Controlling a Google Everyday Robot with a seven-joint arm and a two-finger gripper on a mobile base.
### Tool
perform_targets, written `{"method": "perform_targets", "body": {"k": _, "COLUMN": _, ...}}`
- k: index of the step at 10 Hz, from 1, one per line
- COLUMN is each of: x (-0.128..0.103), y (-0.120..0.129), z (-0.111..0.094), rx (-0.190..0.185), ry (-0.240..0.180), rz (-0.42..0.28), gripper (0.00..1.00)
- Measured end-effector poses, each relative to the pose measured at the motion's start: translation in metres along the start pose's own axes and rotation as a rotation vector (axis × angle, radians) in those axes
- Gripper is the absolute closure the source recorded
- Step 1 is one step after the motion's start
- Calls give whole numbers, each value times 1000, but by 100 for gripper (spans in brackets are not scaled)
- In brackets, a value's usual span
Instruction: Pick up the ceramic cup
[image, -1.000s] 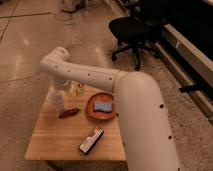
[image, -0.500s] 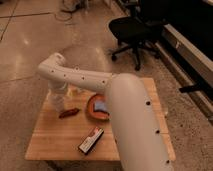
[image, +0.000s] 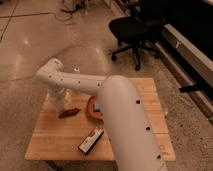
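Observation:
My white arm reaches from the lower right across the wooden table (image: 50, 145) to its far left corner, where it bends down. The gripper (image: 59, 103) hangs at the end of that bend, low over the table's back left part. Whether the ceramic cup, which stood at this spot one second ago, is still visible I can't tell for sure. The cap of a slim white bottle (image: 76, 70) sticks up just behind the arm, to the right of the gripper.
A reddish-brown sausage-shaped thing (image: 69, 112) lies just right of the gripper. A red bowl (image: 93, 108) is half hidden under the arm. A black and white packet (image: 91, 141) lies near the front edge. A black office chair (image: 131, 31) stands behind the table.
The arm has swung further left and its end has come down over the place where the cup stood one second ago. The cup was visible then; whether it still is, I can't tell for sure.

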Motion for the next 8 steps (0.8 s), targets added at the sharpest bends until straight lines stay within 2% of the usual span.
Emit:
{"method": "perform_targets", "body": {"k": 3, "x": -4, "y": -6, "z": 20, "rx": -13, "ry": -4, "rz": -19, "gripper": 35}}
{"method": "perform_targets", "body": {"k": 8, "x": -4, "y": -6, "z": 19, "rx": -11, "ry": -4, "rz": -17, "gripper": 35}}
